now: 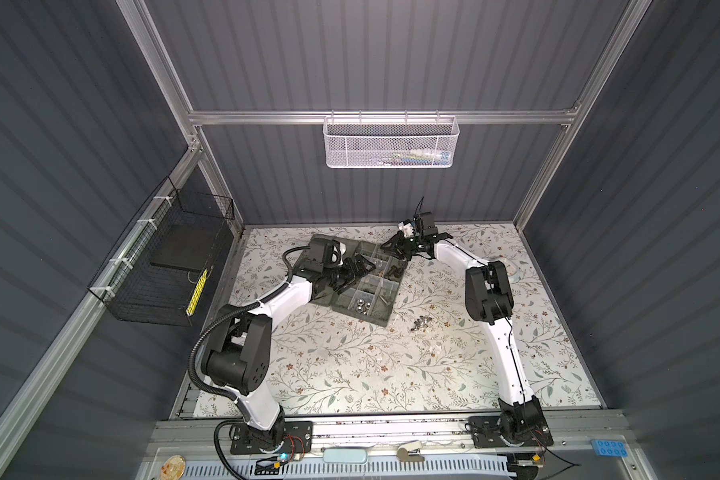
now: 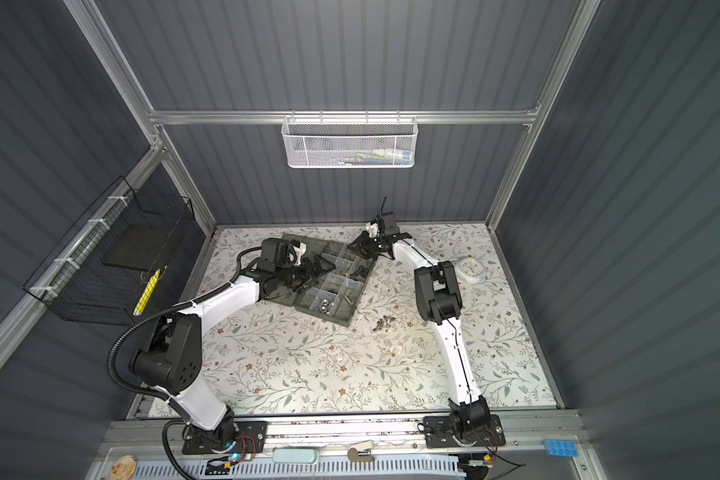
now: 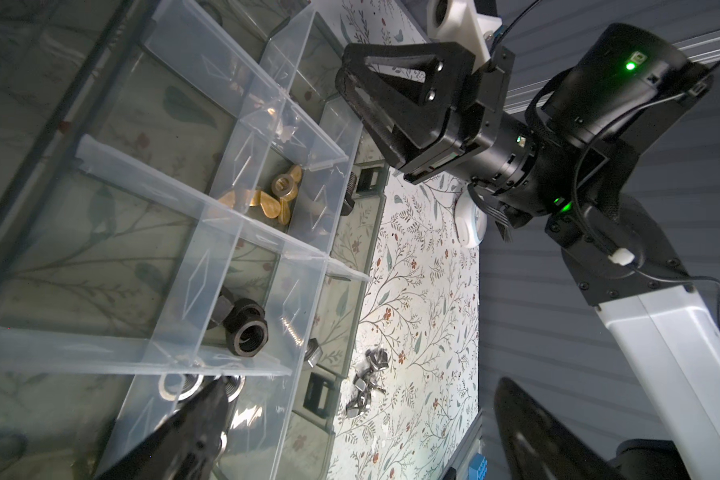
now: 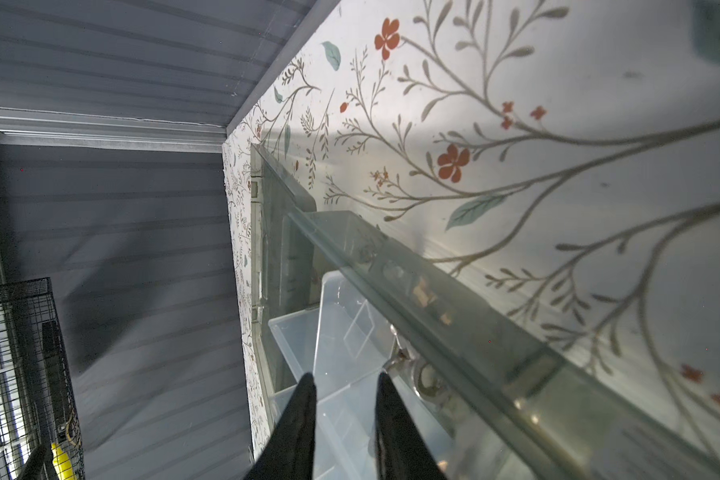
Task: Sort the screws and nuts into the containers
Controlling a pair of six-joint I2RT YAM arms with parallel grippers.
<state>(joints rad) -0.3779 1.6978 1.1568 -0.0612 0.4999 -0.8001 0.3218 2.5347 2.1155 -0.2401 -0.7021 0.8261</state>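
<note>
The organiser box (image 1: 362, 319) is lying on the floral table (image 1: 350, 365) with its lid (image 1: 319, 245) folded flat open on the left. The box is sitting askew to the table edges, its long axis running from the far side toward the near side and slanting slightly. Its compartments (image 3: 163, 187) are facing upward. Brass wing nuts (image 3: 275, 199) are lying flat in one compartment. Black nuts (image 3: 244, 328) are resting in the next one, and the nearest nut is tilting so that its bore is facing the left wrist camera. Silver nuts (image 1: 360, 305) are sitting in a compartment at the near end. A small pile of loose silver pieces (image 1: 420, 323) is lying on the table just beside the near right corner of the box (whether they are screws or nuts, and which way each one is pointing, cannot be told). The right gripper (image 4: 346, 386) is hovering over the far corner of the box, its jaws standing slightly apart with nothing between them. The left gripper (image 1: 356, 268) is reaching over the hinge side of the box with its jaws spread wide and gripping nothing. One of its fingertips (image 3: 217, 390) is showing in front of the silver nuts, and contact cannot be told.
</note>
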